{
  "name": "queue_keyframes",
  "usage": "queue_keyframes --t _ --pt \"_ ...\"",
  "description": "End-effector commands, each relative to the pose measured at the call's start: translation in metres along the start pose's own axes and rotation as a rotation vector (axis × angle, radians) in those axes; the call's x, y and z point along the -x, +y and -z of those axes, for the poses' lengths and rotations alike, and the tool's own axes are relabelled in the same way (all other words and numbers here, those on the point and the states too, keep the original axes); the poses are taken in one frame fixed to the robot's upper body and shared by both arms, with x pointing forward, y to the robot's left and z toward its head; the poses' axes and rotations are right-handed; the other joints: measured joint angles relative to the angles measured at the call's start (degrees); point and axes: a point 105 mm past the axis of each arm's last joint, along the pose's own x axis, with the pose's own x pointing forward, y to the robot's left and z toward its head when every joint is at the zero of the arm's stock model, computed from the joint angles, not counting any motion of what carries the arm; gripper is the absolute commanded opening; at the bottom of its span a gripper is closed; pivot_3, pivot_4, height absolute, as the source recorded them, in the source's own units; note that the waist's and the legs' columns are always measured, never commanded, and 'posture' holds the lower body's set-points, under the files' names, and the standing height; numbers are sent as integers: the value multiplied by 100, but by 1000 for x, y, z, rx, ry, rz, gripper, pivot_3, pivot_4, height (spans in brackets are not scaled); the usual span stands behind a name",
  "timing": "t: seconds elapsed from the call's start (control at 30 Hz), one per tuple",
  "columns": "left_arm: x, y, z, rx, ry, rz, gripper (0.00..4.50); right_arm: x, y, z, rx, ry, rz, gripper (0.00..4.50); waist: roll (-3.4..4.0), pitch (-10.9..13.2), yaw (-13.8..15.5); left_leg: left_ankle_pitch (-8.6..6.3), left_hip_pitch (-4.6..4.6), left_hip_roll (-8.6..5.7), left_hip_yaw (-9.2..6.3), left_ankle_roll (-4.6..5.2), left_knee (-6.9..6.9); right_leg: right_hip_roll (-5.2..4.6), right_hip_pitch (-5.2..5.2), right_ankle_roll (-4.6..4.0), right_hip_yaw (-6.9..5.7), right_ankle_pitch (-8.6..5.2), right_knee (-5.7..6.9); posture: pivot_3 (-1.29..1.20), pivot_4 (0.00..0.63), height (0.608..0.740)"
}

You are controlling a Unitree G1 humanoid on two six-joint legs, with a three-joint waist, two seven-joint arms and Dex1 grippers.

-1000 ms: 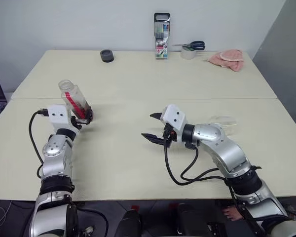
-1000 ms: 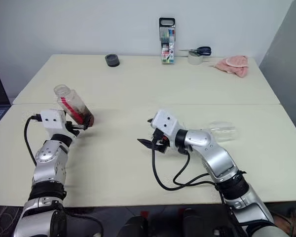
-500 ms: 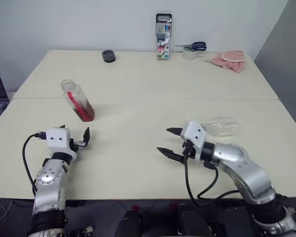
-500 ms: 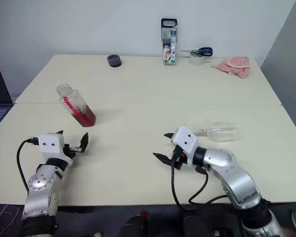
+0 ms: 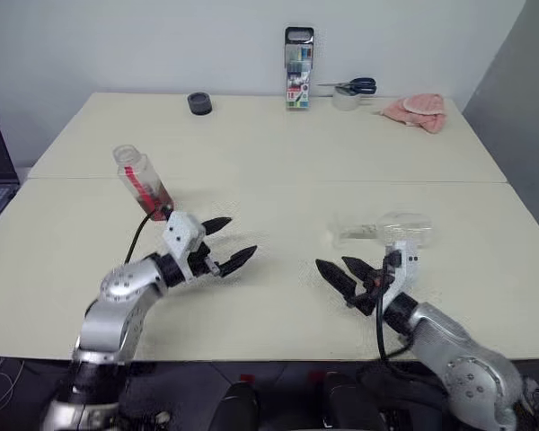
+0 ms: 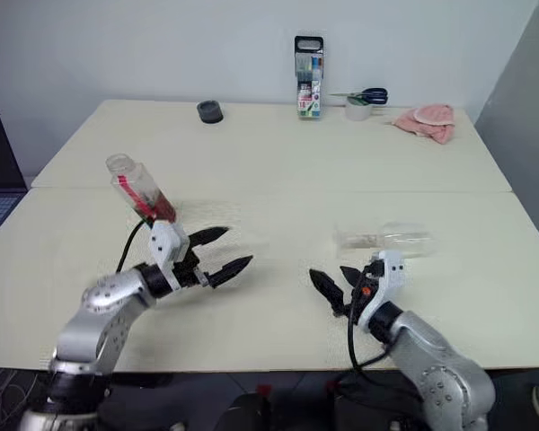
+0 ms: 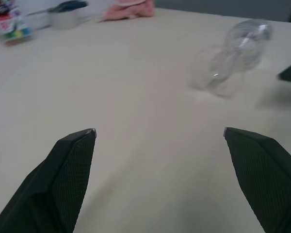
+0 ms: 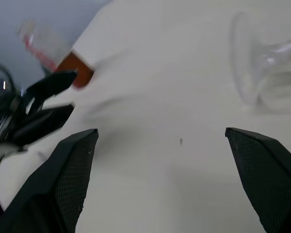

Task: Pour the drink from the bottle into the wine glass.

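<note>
- I see both end effectors empty with fingers spread wide: the left end effector point(image 5: 226, 242) sits left of centre, the right end effector point(image 5: 343, 274) lower right of centre, both just above the tabletop point(image 5: 278, 153).
- The bottle point(image 5: 142, 182) stands upright at mid-left, just behind my left arm, drink point(image 5: 159, 211) pooled at its base.
- The glass point(image 5: 386, 229) lies on its side right of centre, just beyond the right end effector.
- My read: nothing is poured yet. Left to do: stand the glass up, grasp the bottle, tip it over the glass.
</note>
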Motion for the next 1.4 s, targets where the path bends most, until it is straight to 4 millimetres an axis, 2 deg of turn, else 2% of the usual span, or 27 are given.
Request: queue_keyframes --t 0.03,0.17,0.23,0.4,0.8,0.93,1.23,1.27,1.33,1.4 --pt "-2 -15 -9 -41 18 191 4500 -11 -11 -7 -203 -87 90 4479 4 -2 -23 0 1 -7 7 0 -1 -6 0 0 7 0 1 0 150 740" --pt "0 -24 -10 -63 34 312 4500 -23 -14 -15 -350 -155 99 4479 7 -1 -64 -1 -1 -6 15 1 -5 -8 -4 -4 12 -3 -6 0 150 740" --pt "2 -28 -9 -64 42 360 4500 -28 -21 -22 -422 -199 122 4479 7 0 -68 -1 -2 -5 13 1 -4 -8 -4 -4 10 -3 -4 0 150 740" --pt "4 -26 -6 -79 49 384 4500 -36 -32 -34 -555 -270 127 4479 8 0 -69 -1 -2 -5 14 2 -3 -7 -4 -4 11 -3 -2 0 150 740" --pt "-1 -21 -6 -97 48 379 4500 -61 -46 -39 -663 -330 166 4479 14 3 -74 -1 -5 -4 11 2 -4 -5 -7 -4 10 -3 -1 0 150 740" --pt "-3 -23 -9 -100 46 381 4500 -68 -44 -34 -704 -323 165 3591 17 5 -79 -1 -4 -3 12 2 -4 -5 -7 -4 10 -3 0 0 150 740" --pt "-8 -26 -15 -106 49 376 4500 -84 -52 -28 -735 -330 201 379 14 -1 -84 -1 -1 -2 10 2 -4 -5 -5 -5 10 -3 0 0 150 740" --pt "-8 -26 -16 -103 47 368 4500 -84 -51 -29 -725 -330 195 215 15 -1 -84 -1 2 -2 13 3 -2 -4 -4 -5 12 -3 2 0 150 740" --pt "-8 -26 -17 -95 44 354 4500 -83 -49 -31 -700 -328 183 160 17 -2 -84 0 3 -2 11 3 -2 -4 -3 -5 10 -3 4 0 150 740" --pt "-8 -25 -17 -79 44 330 4500 -82 -43 -37 -589 -315 160 160 18 -2 -83 0 3 -2 11 3 -3 -4 -3 -5 11 -3 4 0 150 740"
